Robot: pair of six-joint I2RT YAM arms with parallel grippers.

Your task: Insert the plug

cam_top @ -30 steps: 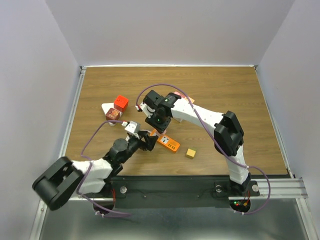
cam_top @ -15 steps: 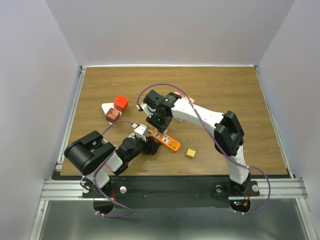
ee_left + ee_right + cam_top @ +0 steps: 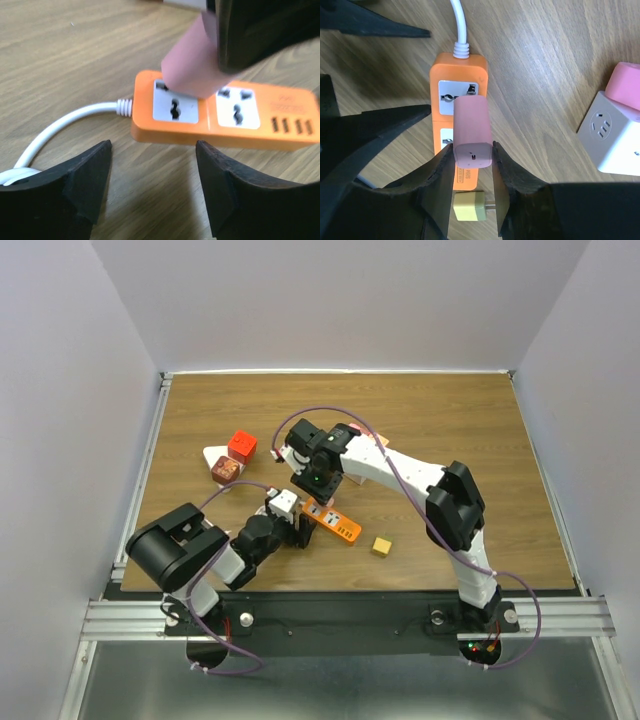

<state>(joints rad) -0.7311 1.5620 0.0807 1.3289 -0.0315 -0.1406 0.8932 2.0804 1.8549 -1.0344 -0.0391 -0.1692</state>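
Plug (image 3: 472, 131): pink, pinched near its back end by your right hand, with its front end over the strip's socket nearest the cord. Whether the pins have entered is hidden.
Right hand (image 3: 472, 152): closed tight on the plug's two flat sides, so the body cannot twist as you press.
Strip (image 3: 175, 132): orange, lying flat on the bench (image 3: 75, 45) with its sockets up. Nothing pins it, so a skewed push could slide it.
Socket (image 3: 175, 107): its white face is partly covered by the plug's tip. In the left wrist view the plug appears to lean across it rather than stand square.
Left hand (image 3: 152, 155): fingers spread, holding nothing, low on the bench just beside the strip's long edge. It is probably there to brace the strip.
Cord (image 3: 65, 122): white, curling from the strip's end toward the left hand and away from the socket.
Next move: you likely need to square the plug to the holes, then press straight in.
Risk: an off-axis press may tip or shove the strip.
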